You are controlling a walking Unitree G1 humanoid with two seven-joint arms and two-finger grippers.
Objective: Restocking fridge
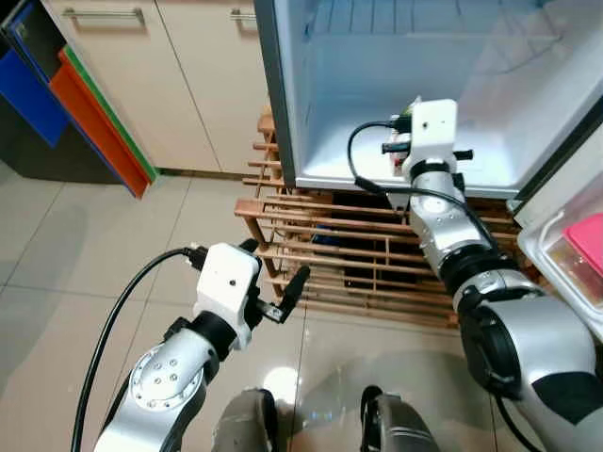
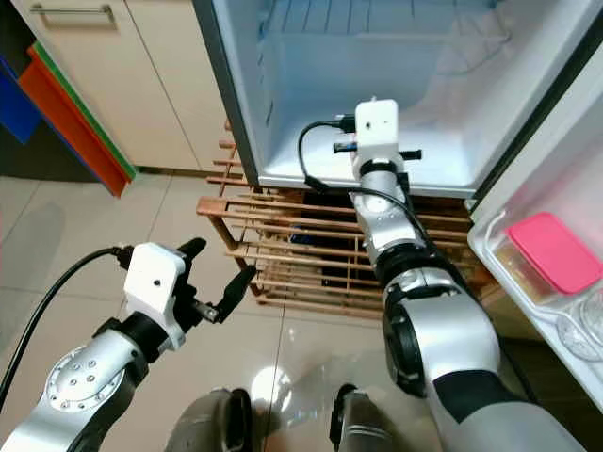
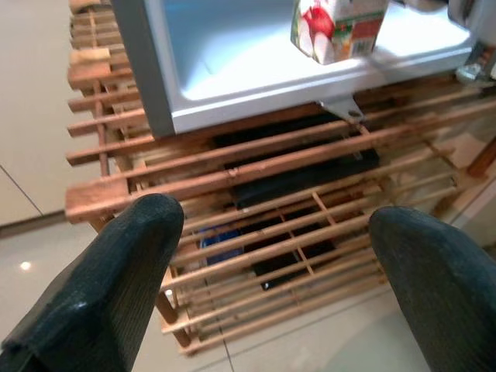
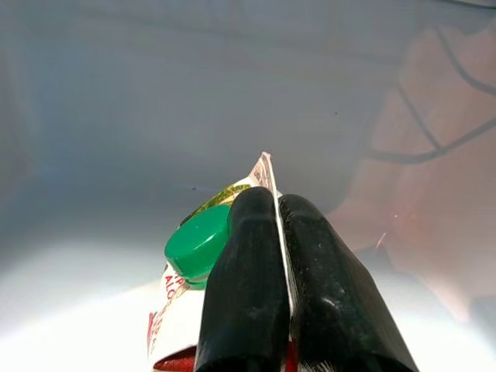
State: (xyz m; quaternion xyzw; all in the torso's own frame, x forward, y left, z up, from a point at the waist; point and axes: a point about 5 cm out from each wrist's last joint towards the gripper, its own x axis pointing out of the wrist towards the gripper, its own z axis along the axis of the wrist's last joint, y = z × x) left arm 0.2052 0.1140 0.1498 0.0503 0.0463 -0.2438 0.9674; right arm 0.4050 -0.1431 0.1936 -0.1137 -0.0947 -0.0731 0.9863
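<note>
1. The left end effector [image 1: 283, 294] hovered open and empty above the floor, before the wooden rack [image 1: 320, 245].
2. The right end effector [image 4: 277, 232] pinched the juice carton [image 3: 337, 27] by its top seam, standing on the fridge floor [image 1: 358, 141].
3. Placement looked nearly done; next, release and withdraw without tipping it.

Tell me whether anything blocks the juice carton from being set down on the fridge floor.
Nothing visible does. The right end effector pinches the carton by its top fin inside the fridge, and the white floor around it looks bare.
</note>
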